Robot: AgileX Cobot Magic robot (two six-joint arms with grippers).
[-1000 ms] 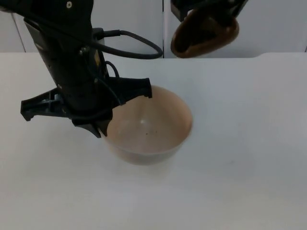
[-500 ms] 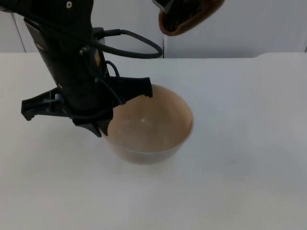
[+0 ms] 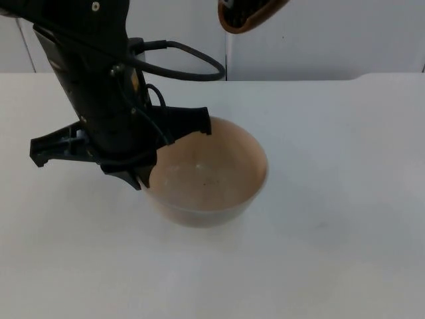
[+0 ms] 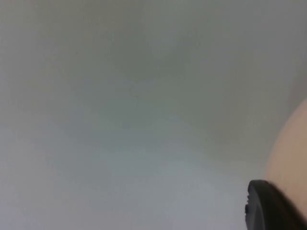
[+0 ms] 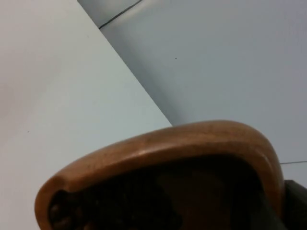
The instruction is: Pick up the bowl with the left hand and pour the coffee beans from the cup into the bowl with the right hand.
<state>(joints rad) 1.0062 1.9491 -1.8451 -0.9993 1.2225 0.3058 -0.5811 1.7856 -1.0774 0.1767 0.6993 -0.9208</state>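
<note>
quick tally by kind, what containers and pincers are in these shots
bowl: 1, beige, held above the white table, left pincer at its rim
cup: 1, brown wood, held up high by the right pincer, dark coffee beans inside
pincers: 2
total: 4

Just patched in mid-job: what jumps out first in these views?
The left gripper grips the near-left rim of a tan bowl above the middle of the white table; the bowl looks nearly empty, just a speck or two inside. High above by the grey wall, the right gripper holds a tilted brown cup with dark coffee beans at its mouth.
</note>
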